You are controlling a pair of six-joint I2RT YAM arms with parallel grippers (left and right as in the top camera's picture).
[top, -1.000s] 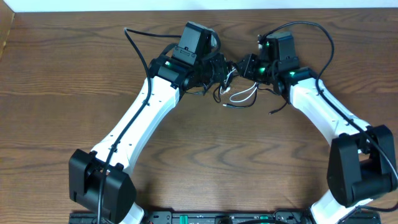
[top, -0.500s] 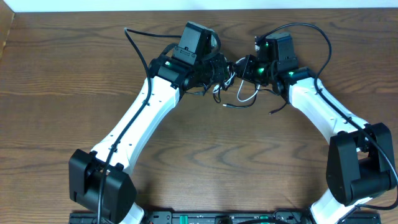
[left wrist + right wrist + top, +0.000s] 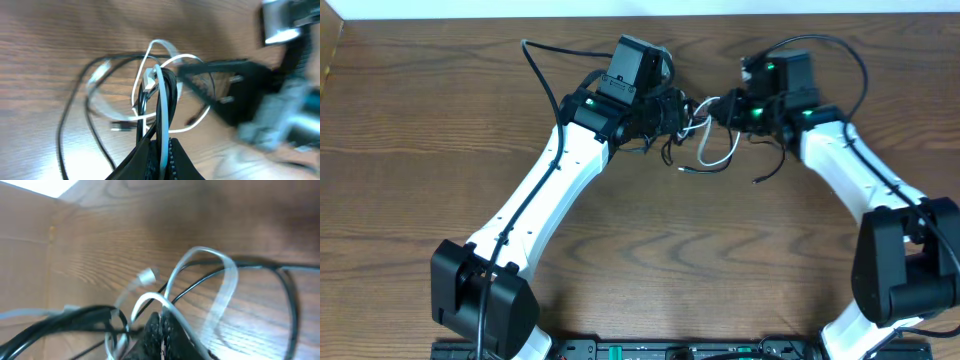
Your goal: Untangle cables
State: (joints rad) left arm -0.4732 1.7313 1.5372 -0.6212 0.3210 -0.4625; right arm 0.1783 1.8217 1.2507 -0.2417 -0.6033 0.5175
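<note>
A thin white cable [image 3: 720,157] and a thin black cable [image 3: 705,169] hang tangled between my two grippers at the far middle of the table. My left gripper [image 3: 682,113] is shut on both cables; in the left wrist view its jaws [image 3: 161,150] clamp the white cable [image 3: 161,107] and black cable [image 3: 142,107] together. My right gripper [image 3: 723,108] is shut on the white cable; in the right wrist view its jaws [image 3: 162,327] pinch a white loop [image 3: 220,287] crossed by the black cable [image 3: 200,282]. A black plug end [image 3: 759,180] lies on the table.
The wooden table [image 3: 650,260] carries nothing else in view. The arms' own thick black wires [image 3: 535,62] arch over the arms. The right arm's gripper body [image 3: 250,95] fills the right of the left wrist view.
My right gripper has closed on the white cable, which still hangs slack between the grippers. The left arm has stayed in place.
</note>
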